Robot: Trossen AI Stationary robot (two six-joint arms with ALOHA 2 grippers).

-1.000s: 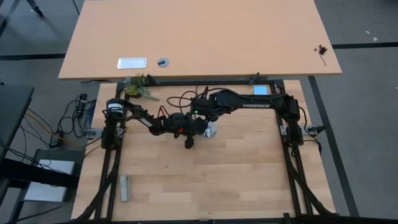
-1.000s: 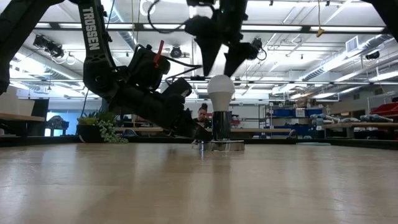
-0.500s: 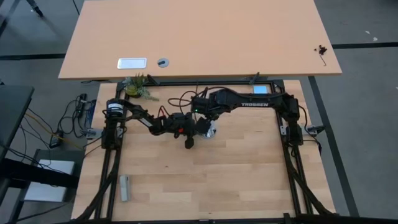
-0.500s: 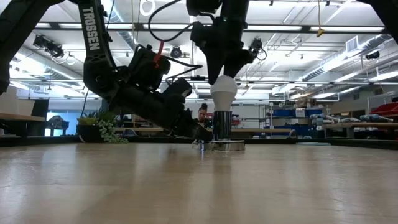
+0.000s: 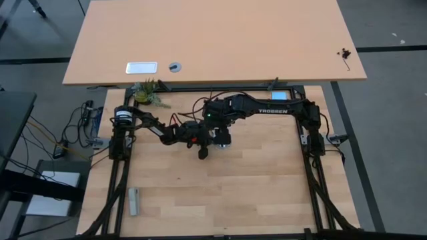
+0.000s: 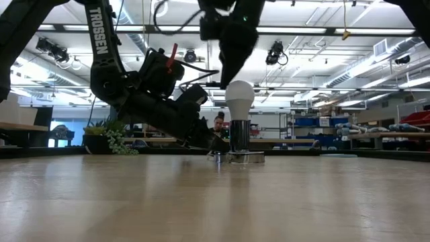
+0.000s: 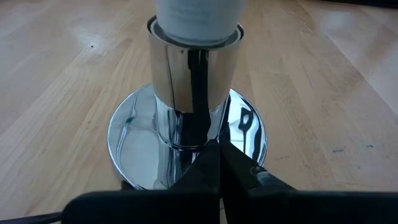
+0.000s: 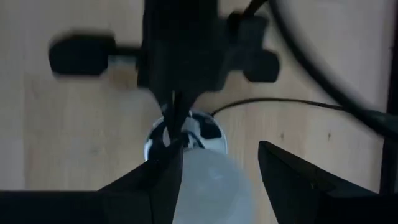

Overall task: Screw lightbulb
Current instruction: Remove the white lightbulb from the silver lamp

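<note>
The frosted-white lightbulb stands upright with its base in the shiny silver socket, whose round base plate lies on the wooden table's middle. My right gripper hangs just above the bulb, open. In the right wrist view its fingers stand on either side of the bulb. I cannot tell whether one of them touches it. My left gripper is shut at the socket's base plate. It comes low from the table's left. My left gripper presses its shut fingertips on the rim of the socket's base plate, on the side toward the table's left. The fingers slant down from the left. The plate lies flat on the table.
A thin black cord runs from the socket across the table. A small plant stands at the far left corner, and a grey block lies near the front left. A person sits far behind the table.
My right gripper stayed over the bulb's top with its fingers around it. It turned about its own axis. The bulb and socket stay upright in place.
</note>
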